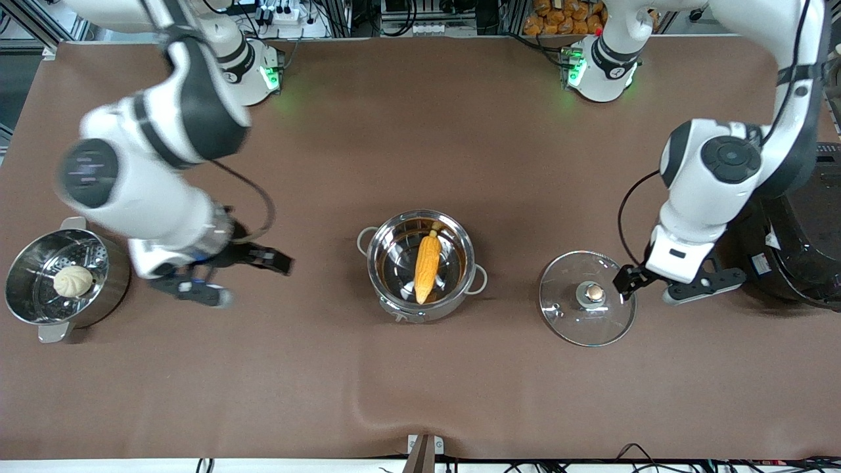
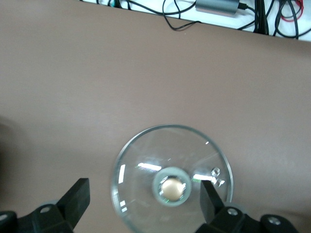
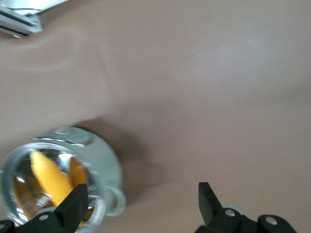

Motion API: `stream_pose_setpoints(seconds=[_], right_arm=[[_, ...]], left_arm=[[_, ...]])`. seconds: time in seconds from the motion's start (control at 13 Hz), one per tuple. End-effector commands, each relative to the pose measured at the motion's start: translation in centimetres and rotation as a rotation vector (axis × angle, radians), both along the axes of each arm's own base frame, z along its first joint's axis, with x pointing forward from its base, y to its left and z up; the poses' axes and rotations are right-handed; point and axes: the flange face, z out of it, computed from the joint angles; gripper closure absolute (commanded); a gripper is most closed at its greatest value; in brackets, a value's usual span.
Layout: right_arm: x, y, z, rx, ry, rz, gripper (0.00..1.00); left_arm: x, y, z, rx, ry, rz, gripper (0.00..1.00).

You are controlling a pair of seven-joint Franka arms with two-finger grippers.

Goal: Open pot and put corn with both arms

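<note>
The steel pot (image 1: 462, 244) stands open at the table's middle. The yellow-orange corn (image 1: 427, 265) lies inside it, pale stub toward the robots. The glass lid (image 1: 566, 315) with its copper knob (image 1: 594, 293) lies flat on the table beside the pot, toward the left arm's end. My left gripper (image 1: 663, 286) is open and empty high above the lid's edge; in the left wrist view the lid (image 2: 146, 155) and its knob (image 2: 173, 189) lie under my left gripper (image 2: 143, 201). My right gripper (image 1: 240, 279) is open and empty above the table between the two steel pots. In the right wrist view the pot (image 3: 99, 160) with the corn (image 3: 51, 182) lies beside my right gripper (image 3: 141, 204).
A steel pot with a perforated insert (image 1: 39, 263) holding a white bun (image 1: 73, 281) stands at the right arm's end. A big black cooker (image 1: 805, 243) stands at the left arm's end, close to the left arm.
</note>
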Motion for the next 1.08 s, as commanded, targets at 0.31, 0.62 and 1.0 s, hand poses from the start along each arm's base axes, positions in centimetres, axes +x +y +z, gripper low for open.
stream_pose_setpoints(seconds=[0.31,0.62,1.0], right_arm=[[-5.3,-18.3,4.6,-0.175,-0.007,0.216,0.0],[-10.2,-20.7,9.4,-0.196,-0.052,0.247,0.0],[-12.3,-23.8,10.7,-0.112,-0.012,0.169,0.0]], left_arm=[[-2.5,4.7,13.9,-0.02,0.168,-0.115,0.0],[-7.8,4.8,19.8,-0.074,0.282,-0.284,0.0],[-12.0,5.5,25.1,-0.051,0.298,-0.406,0.0]])
